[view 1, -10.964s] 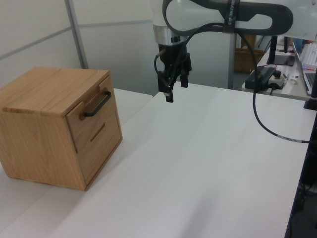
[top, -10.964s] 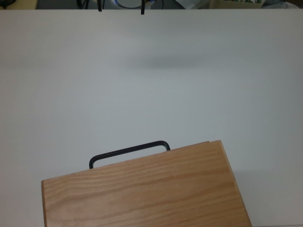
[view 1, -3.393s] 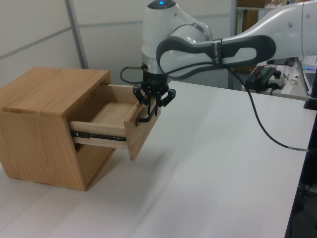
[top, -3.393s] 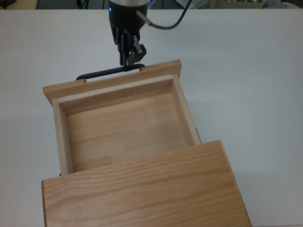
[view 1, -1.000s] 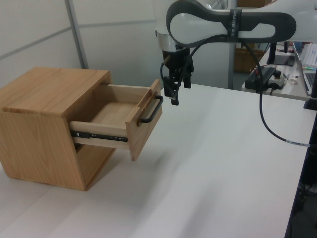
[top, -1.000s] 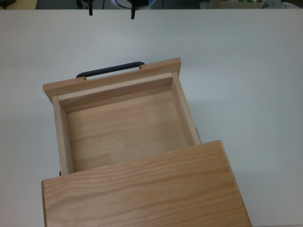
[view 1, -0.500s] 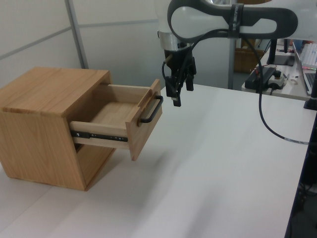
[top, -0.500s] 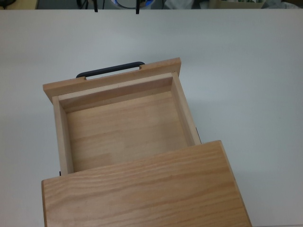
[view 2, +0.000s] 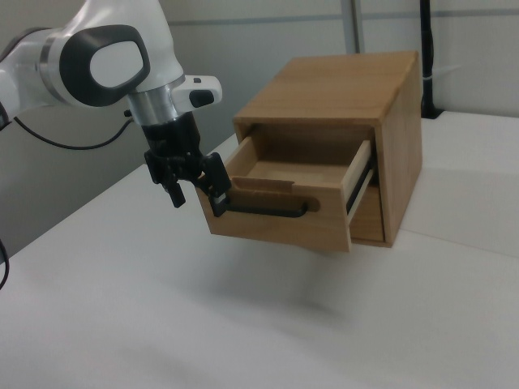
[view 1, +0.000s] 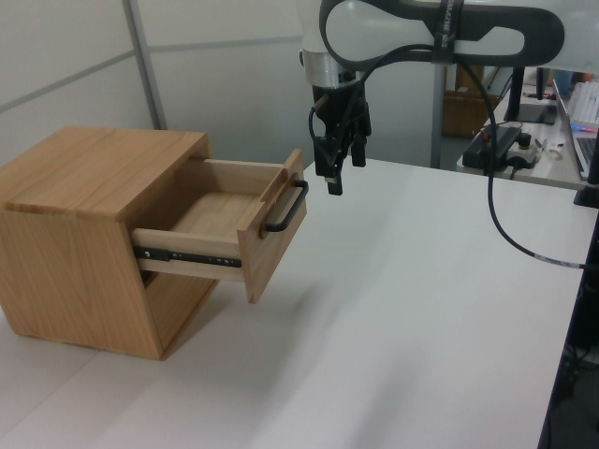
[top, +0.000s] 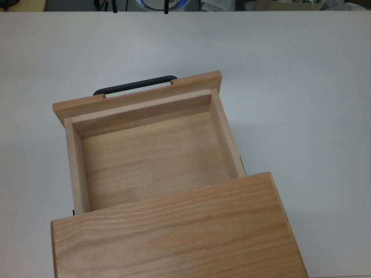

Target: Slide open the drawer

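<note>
Drawer (view 1: 245,234) pulled out; end effector (view 1: 339,178) open above handle (view 1: 285,207)

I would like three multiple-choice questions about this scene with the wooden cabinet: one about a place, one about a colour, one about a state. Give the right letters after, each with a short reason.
1. Where is the gripper in the left view?
A. inside the drawer
B. above and to the right of the handle, clear of it
C. resting on the cabinet top

2. What colour is the handle?
A. black
B. silver
C. red

3. What state is the drawer in?
A. shut
B. pulled out and empty
C. pulled out and full

Answers: 1 B, air shows between it and the bar. 2 A, a dark bar on the front panel. 3 B, the top view shows its bare wooden floor.
</note>
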You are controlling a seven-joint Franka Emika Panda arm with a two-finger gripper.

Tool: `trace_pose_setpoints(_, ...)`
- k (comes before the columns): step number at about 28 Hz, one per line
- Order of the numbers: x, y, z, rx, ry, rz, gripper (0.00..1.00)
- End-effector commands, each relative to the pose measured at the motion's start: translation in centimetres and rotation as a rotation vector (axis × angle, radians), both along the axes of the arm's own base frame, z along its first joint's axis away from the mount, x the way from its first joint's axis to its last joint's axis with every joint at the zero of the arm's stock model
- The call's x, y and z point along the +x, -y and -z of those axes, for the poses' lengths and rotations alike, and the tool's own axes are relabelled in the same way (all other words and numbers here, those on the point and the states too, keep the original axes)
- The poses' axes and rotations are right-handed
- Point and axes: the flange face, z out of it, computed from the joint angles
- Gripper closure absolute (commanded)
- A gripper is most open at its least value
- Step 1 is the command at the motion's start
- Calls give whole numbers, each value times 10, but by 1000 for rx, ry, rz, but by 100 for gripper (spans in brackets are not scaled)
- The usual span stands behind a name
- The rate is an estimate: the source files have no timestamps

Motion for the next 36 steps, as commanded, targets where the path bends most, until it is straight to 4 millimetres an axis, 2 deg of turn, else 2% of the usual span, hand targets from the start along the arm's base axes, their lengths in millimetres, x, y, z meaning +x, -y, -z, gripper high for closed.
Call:
trace_pose_setpoints(1, -2, -4, -3, 22, -17, -26, 0)
trace_pose_setpoints(10, -1, -14, -2, 23, -16, -48, 0)
trace_pose_setpoints(14, 2, -25, 6, 26, -28, -70, 0)
trace_pose_setpoints(22, 11, -23, 20, 28, -50, -68, 0)
trace_pose_setpoints(30, 12, -22, 22, 25, -53, -69, 0)
trace_pose_setpoints(36, 21, -24, 20, 36, 5, -59, 0)
